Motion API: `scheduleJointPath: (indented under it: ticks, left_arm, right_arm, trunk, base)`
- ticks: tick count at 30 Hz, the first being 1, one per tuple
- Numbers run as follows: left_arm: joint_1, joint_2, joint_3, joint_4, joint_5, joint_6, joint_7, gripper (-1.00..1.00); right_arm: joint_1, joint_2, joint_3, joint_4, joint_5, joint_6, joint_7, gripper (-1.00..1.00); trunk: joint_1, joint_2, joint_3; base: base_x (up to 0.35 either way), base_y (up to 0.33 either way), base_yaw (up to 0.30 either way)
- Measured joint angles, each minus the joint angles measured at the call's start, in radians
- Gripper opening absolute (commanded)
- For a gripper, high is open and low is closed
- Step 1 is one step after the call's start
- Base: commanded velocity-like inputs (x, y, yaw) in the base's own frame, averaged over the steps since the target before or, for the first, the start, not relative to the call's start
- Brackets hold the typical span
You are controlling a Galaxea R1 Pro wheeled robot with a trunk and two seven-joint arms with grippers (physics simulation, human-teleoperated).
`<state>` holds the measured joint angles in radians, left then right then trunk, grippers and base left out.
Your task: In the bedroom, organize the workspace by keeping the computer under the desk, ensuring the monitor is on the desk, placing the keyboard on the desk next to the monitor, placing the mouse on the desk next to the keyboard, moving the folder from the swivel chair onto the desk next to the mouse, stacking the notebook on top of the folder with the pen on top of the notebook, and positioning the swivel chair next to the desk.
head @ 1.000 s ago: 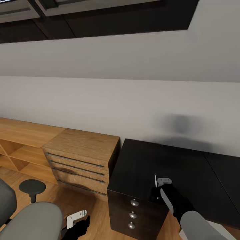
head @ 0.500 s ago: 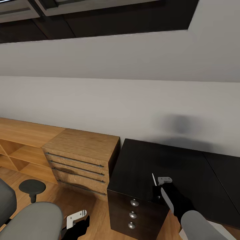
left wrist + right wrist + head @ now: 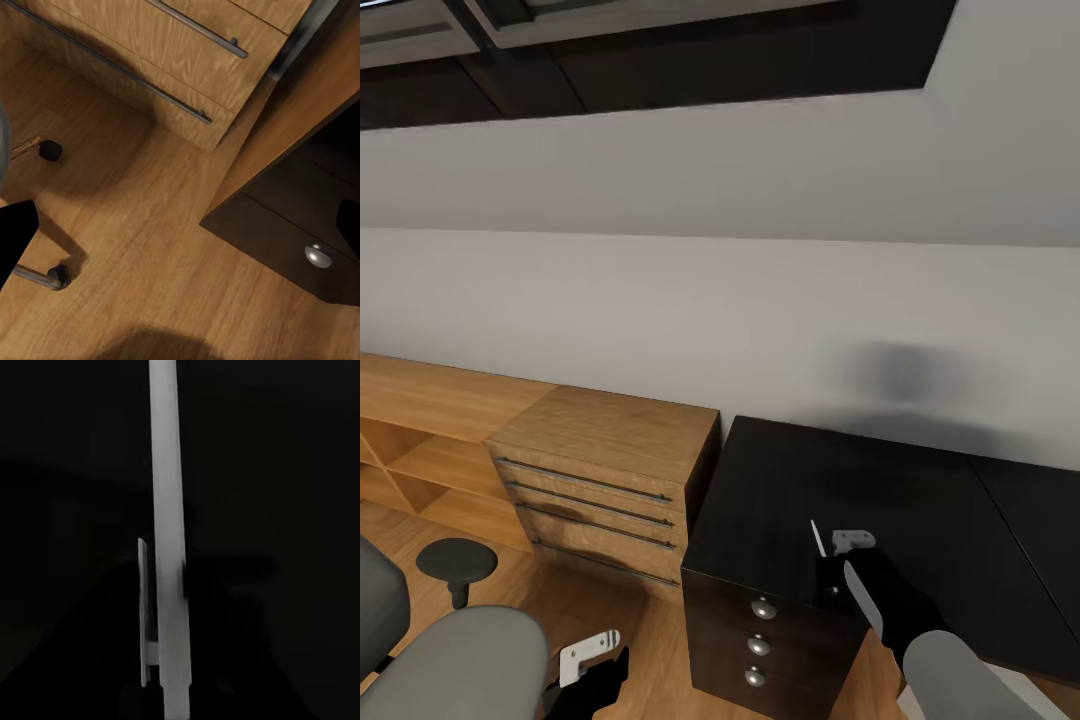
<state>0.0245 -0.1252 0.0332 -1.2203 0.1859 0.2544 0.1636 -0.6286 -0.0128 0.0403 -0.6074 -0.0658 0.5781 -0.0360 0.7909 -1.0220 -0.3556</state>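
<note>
Right gripper (image 3: 838, 570) clamped on the pen (image 3: 817, 540), tipping it a bit further toward 11 o'clock over the desk (image 3: 940, 510), probably lining up to lay it down.

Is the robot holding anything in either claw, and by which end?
The right gripper pinches the white pen by its lower end, over the black desk. The left gripper looks empty.

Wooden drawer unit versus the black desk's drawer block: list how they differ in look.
The wooden drawer unit is light wood; the desk's drawer block is glossy black. The wooden unit's drawers carry long horizontal metal bar handles; the black block's drawers carry small round silver knobs. The wooden unit's front looks wider than the black block's narrow front. Both stand on the wood floor, side by side.
</note>
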Motion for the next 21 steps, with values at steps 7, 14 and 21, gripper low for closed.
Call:
scheduleJointPath:
  ticks: [7,14,21]
  left_arm:
    - [0.0,0.0,0.0,0.0,0.001,0.0,0.0,1.0]
    - [0.0,0.0,0.0,0.0,0.001,0.0,0.0,1.0]
    - [0.0,0.001,0.0,0.001,0.0,-0.001,0.0,1.0]
  right_arm:
    - [0.0,0.0,0.0,0.0,-0.001,0.0,-0.001,-1.0]
    - [0.0,0.0,0.0,0.0,-0.001,0.0,-0.001,-1.0]
    - [0.0,0.0,0.0,-0.002,-0.001,0.0,-0.001,-1.0]
  trunk:
    - [0.0,0.0,0.0]
    - [0.0,0.0,0.0]
    - [-0.015,0.028,0.012]
  base:
    - [0.0,0.0,0.0]
    - [0.0,0.0,0.0]
    - [0.0,0.0,0.0]
